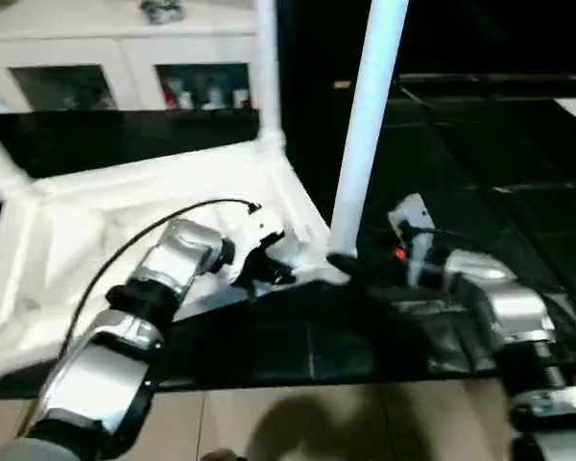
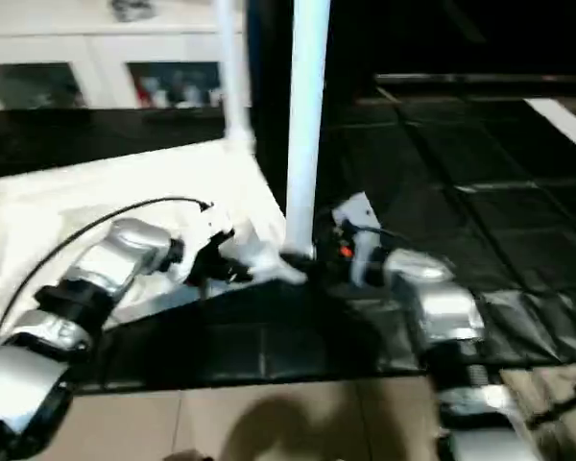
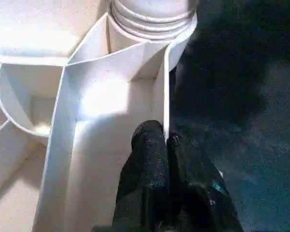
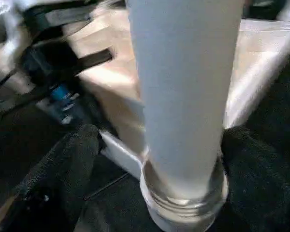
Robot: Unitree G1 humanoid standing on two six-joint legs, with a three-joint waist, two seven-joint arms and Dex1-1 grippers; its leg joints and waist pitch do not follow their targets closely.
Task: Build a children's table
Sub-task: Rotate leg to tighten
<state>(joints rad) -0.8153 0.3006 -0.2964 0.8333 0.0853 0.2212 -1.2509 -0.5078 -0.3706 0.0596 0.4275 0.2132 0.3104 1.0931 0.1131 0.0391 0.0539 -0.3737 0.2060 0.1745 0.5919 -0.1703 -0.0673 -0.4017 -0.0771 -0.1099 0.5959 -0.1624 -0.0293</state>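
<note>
Dark tiled mat [image 1: 480, 192] underfoot, pale wood floor [image 1: 298, 423] along the near edge. White cabinet [image 1: 125, 58] w/ glass doors at the back, small items blurry behind the glass.

Tabletop [image 1: 106, 230] lies upside down on the mat, ribs up, left of centre. Far corner has a leg [image 1: 266, 67] standing up in its socket. Near-right corner has another leg [image 1: 365, 125], upright in its socket, rising out the top of the head view. A third white tube [image 1: 0, 163] angles off the far-left corner.

Left gripper [image 3: 166, 140]: closed, fingers [image 3: 145, 159] pressed together w/ the tabletop's thin edge wall pinched between the tips, just beside the near-right socket. In the head view it sits at that corner [image 1: 259, 264], black cable [image 1: 134, 240] arcing over the silver forearm.

Right gripper [image 4: 159, 145]: wide open, one black finger [image 4: 63, 169] each side of the near-right leg's base, near the threaded collar [image 4: 183, 203], a gap showing only on the left side, so no grip. Can't tell if either pad brushes the tube. Head view has it low on the mat right of the leg [image 1: 403, 250], small red light on the wrist.
</note>
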